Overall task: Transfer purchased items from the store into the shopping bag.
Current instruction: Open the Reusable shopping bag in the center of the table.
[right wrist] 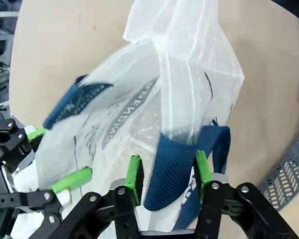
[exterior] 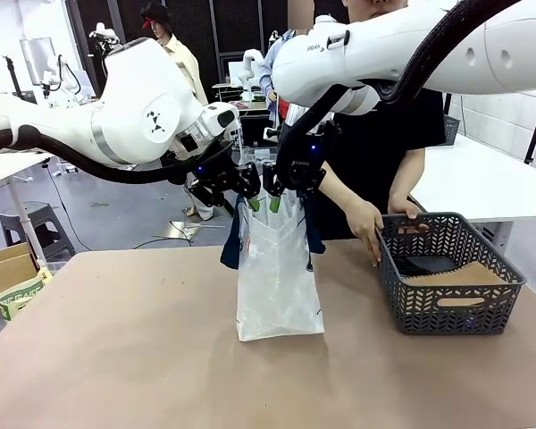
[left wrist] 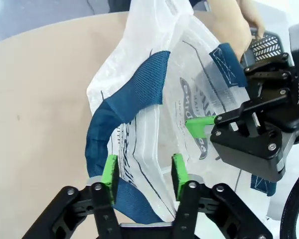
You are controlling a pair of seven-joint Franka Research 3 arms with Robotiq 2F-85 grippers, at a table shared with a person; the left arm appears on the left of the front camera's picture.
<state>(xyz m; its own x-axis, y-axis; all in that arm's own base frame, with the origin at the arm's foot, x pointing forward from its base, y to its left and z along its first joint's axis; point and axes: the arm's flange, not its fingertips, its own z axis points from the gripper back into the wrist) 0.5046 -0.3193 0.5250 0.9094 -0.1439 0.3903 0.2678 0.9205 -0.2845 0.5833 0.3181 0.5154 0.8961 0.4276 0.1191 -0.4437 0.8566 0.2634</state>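
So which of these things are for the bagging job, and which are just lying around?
For the job: shopping bag; left claw and right claw at its top; grey basket with a brown item; person's hand on the basket.
Just lying about: cardboard box and grey stool on the floor, left.

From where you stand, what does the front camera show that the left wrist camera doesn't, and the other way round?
The front view adds the whole shopping bag standing upright on the table, and a flat cardboard piece lying in the grey basket. The left wrist view adds a close look at the left tool: its green pads stand apart on either side of the bag's wall, beside a navy strap. Both share the bag, the right tool at its top, the person's hand and the basket.
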